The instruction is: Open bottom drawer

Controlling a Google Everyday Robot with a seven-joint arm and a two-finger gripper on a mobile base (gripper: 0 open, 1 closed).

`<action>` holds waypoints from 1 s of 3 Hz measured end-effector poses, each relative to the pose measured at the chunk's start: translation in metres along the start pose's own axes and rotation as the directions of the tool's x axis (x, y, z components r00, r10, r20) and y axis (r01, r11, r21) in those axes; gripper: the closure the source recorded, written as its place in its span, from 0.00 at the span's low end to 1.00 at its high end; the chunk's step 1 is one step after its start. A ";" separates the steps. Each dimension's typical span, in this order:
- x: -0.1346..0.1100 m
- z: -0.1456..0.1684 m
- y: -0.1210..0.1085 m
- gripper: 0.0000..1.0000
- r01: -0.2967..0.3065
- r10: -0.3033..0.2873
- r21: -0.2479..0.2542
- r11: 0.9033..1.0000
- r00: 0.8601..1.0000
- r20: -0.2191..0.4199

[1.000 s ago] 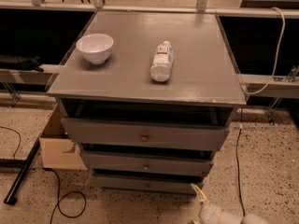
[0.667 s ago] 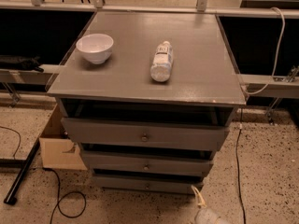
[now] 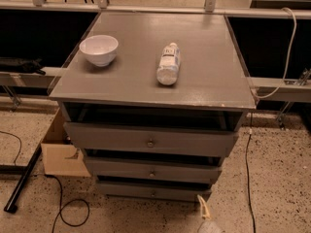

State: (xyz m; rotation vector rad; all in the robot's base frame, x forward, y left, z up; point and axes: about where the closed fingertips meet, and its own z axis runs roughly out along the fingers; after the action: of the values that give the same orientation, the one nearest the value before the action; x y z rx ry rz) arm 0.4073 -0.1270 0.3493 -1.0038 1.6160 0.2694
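- One cardboard box (image 3: 58, 154) sits on the floor against the cabinet's left side.
- On the tabletop (image 3: 131, 81), a white bowl (image 3: 98, 49) stands at the left, and a plastic bottle (image 3: 168, 63) lies on its side nearer the middle.
- Three grey drawers are stacked below. The bottom drawer (image 3: 126, 189) is the lowest, its front running left to right, with a small knob (image 3: 153, 193) at centre.
- At the lower right, the claw (image 3: 204, 212) pokes into view near the cabinet's right front corner. I cannot tell whether it is open or closed.
- The knob lies left of the claw and slightly higher in the view, so the reach probably goes leftward.
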 end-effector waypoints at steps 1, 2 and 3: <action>0.001 0.004 0.001 0.00 -0.003 0.002 -0.010 1.000 1.000 -0.012; 0.013 0.023 0.006 0.00 0.016 -0.019 -0.050 0.999 0.997 -0.074; 0.031 0.051 0.008 0.00 0.042 -0.052 -0.079 0.996 0.990 -0.134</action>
State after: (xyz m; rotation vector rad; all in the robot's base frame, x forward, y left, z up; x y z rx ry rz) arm 0.4370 -0.1032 0.3025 -1.1379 1.7130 0.2361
